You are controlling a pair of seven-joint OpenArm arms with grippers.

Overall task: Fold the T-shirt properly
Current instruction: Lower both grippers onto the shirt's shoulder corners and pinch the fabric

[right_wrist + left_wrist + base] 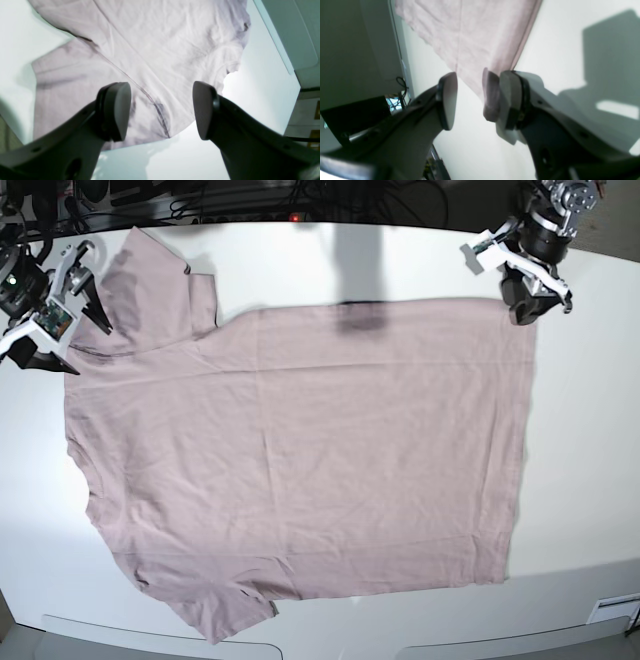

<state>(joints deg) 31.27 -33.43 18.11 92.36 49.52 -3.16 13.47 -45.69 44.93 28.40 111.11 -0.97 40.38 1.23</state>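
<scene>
The T-shirt [300,460] lay spread flat across the white counter [590,480], not yet folded anywhere. Its long axis ran side to side in the base view: collar and sleeves at that view's left, straight hem at its right. One sleeve reached toward the far left corner, the other toward the near edge.

The left gripper [472,97] stood at the far hem corner with its jaws apart; a small lip of pink cloth rested against one pad, but nothing pinched it. The right gripper [161,110] hovered over the far sleeve and shoulder seam, jaws wide apart and empty.

To me it looked like the flattening stage, or the moment just before a first fold. The next move would call for both grippers to close on cloth along the far edge and carry it evenly toward the near side.
</scene>
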